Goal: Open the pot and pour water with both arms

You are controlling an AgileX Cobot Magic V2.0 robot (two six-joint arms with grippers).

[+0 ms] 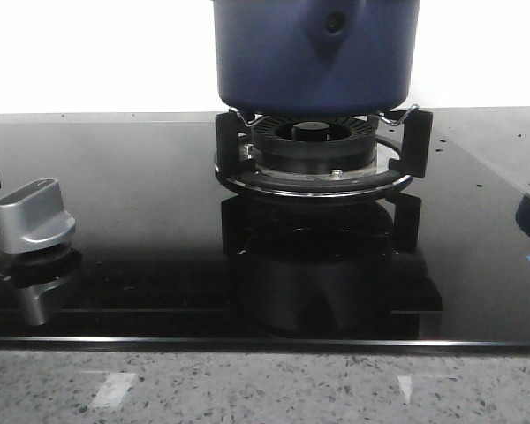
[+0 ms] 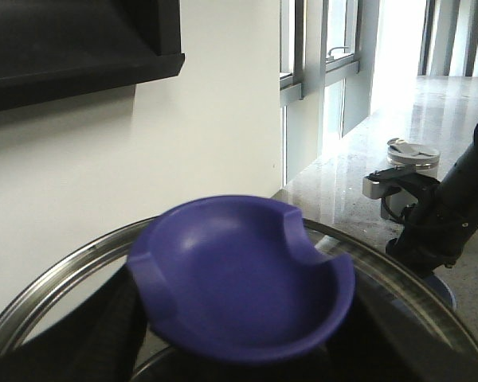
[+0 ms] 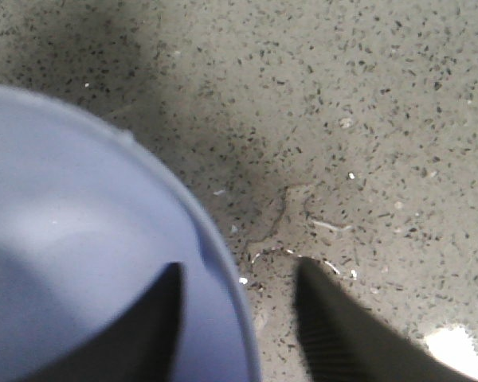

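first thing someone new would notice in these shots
The dark navy pot fills the top centre of the front view, sitting on the black burner of a glossy stove with a silver knob at its left. In the left wrist view a purple lid knob looms close. The right gripper straddles a pale-blue vessel's rim above speckled stone.

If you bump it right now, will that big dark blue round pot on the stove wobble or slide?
The big dark blue round pot probably wouldn't slide much: it sits on the black burner prongs. Being wide, it likely won't tip. It looks heavy.
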